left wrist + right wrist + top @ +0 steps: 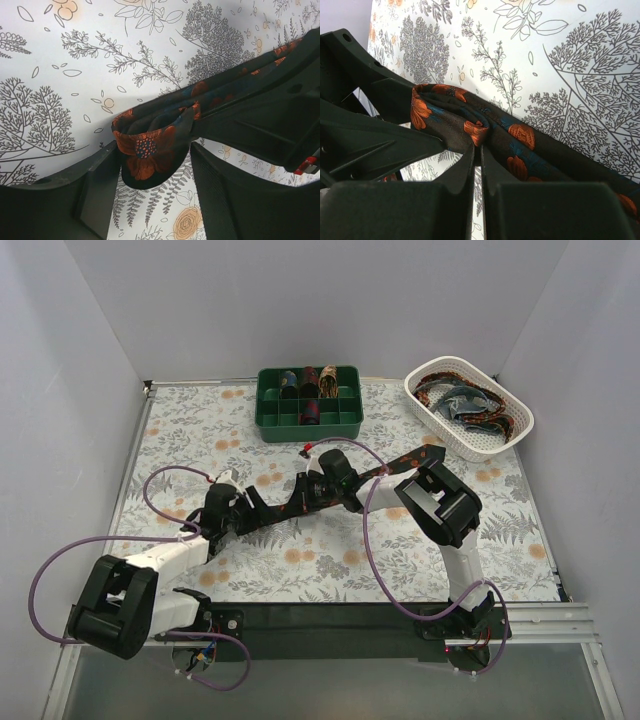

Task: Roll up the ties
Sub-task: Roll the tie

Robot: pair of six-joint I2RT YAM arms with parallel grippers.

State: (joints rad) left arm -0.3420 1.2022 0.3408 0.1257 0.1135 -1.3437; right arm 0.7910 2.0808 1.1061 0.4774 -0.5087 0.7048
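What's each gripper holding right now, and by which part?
Only the right gripper holds the orange-flowered tie. The right gripper pinches a fold just behind its doubled-over end. The left gripper has that doubled-over end itself between its fingers.

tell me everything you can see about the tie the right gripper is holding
The tie is dark fabric printed with orange-red flowers and blue touches. It stretches diagonally over the floral tablecloth, mid-table. Its folded end is between the left gripper's open fingers; the right gripper clamps a bunched fold further along.
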